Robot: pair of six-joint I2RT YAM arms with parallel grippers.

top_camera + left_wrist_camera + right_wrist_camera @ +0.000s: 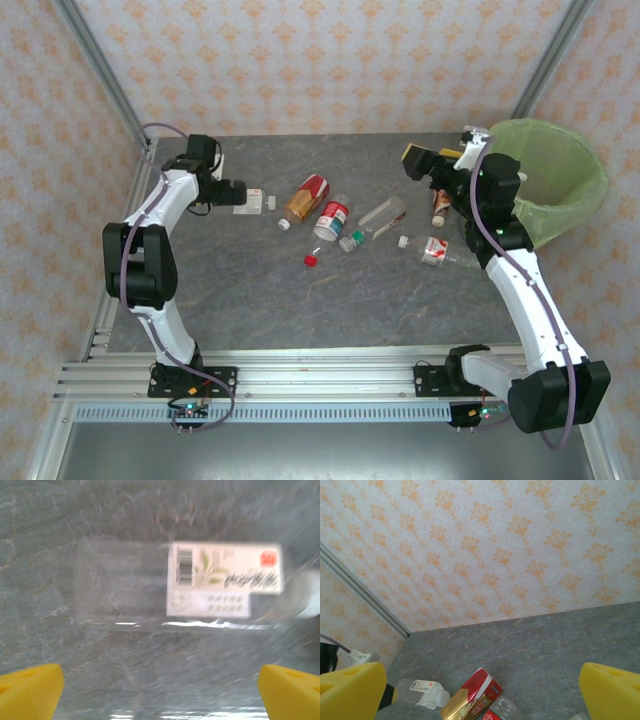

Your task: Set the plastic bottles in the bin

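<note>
Left wrist: clear bottle (125,587), white barcode label (222,580), writing blurred | left jaws, right jaws wide apart, empty

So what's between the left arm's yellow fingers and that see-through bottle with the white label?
Just bare grey table. The left wrist view shows the open left gripper stopped short of the clear bottle, with nothing lying between them.

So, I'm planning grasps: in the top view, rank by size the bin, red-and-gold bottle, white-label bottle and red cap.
Largest: bin
Next: red-and-gold bottle and white-label bottle, too alike to rank
Smallest: red cap
</note>
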